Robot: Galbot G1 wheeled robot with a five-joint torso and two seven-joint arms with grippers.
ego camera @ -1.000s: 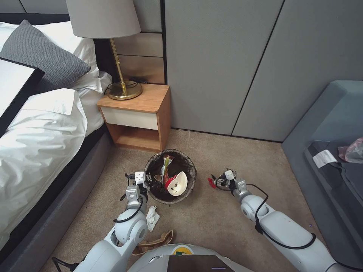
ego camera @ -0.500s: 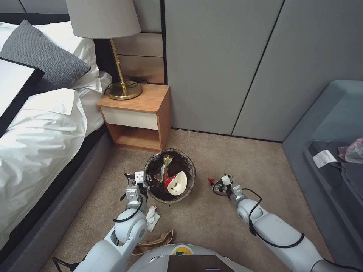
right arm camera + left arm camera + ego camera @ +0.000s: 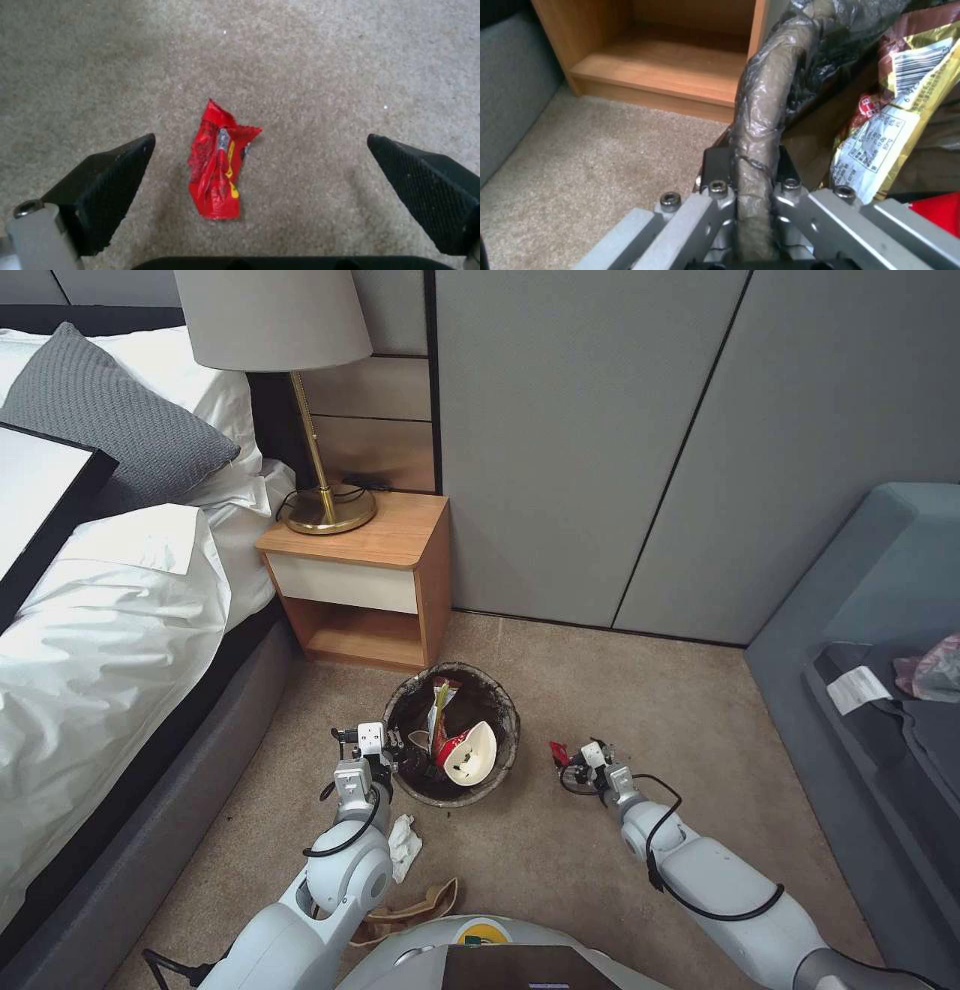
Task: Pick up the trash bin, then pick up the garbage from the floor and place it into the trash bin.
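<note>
While clamped on the trash bin rim, left end effector; right end effector spread above red wrapper.

Your robot's arms are glossy white rounded shells with black cables looping along them. The left gripper, nearest the nightstand, has grey metal links with hex screws; the right gripper carries black, finely textured wedge pads.

Trash bin before nightstand; wrapper right of it.
</note>
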